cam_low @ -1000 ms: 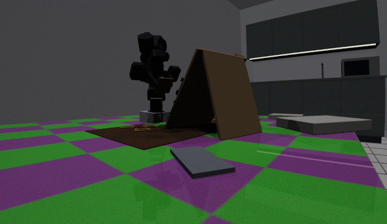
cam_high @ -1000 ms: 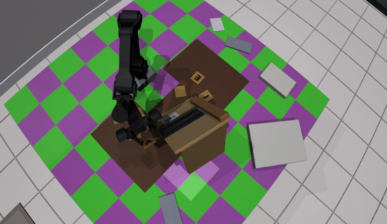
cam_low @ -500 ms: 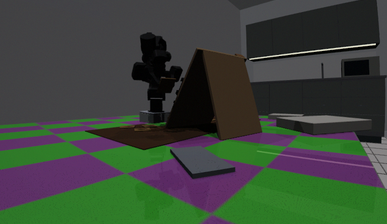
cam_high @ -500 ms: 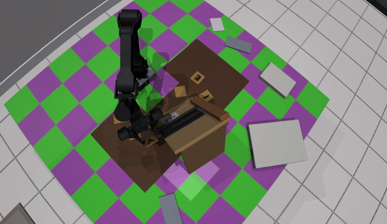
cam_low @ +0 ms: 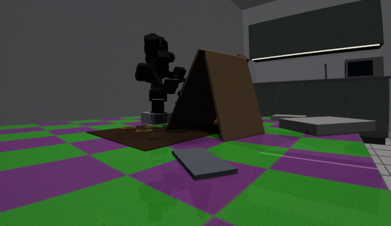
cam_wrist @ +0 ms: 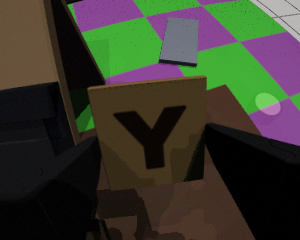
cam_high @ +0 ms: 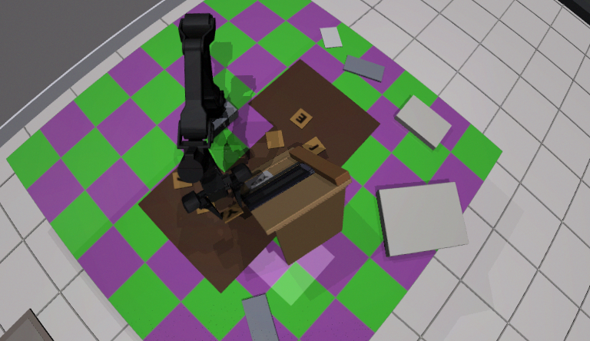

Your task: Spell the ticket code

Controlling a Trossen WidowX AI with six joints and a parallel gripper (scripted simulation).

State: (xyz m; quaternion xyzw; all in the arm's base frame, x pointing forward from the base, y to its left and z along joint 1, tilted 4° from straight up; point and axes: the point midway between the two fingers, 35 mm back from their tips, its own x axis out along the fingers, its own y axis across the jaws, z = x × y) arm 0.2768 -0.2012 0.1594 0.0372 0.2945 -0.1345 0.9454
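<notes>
My gripper (cam_high: 231,213) (cam_wrist: 152,138) is shut on the Y tile (cam_high: 233,214) (cam_low: 170,86) (cam_wrist: 155,162), its letter facing the wrist camera. It holds the tile tilted in the air, beside the left end of the dark rail (cam_high: 284,185) (cam_wrist: 21,106) on the sloping board (cam_high: 299,198) (cam_low: 234,96). No tile can be made out in the rail. The ticket (cam_high: 263,177) is partly hidden and its code is unreadable. An E-like tile (cam_high: 300,118), a tile with no visible letter (cam_high: 274,139) and a J-like tile (cam_high: 316,144) lie behind the board. Two more tiles (cam_high: 181,180) (cam_high: 204,210) lie partly hidden by the arm.
A brown block (cam_high: 322,167) stands along the board's right edge. A brown mat (cam_high: 217,267) (cam_low: 138,144) lies under the tiles. Large pale slab (cam_high: 422,220) (cam_low: 340,121) and smaller pale slab (cam_high: 424,122) lie right. A grey plate (cam_high: 260,318) (cam_low: 204,163) (cam_wrist: 180,41) lies in front.
</notes>
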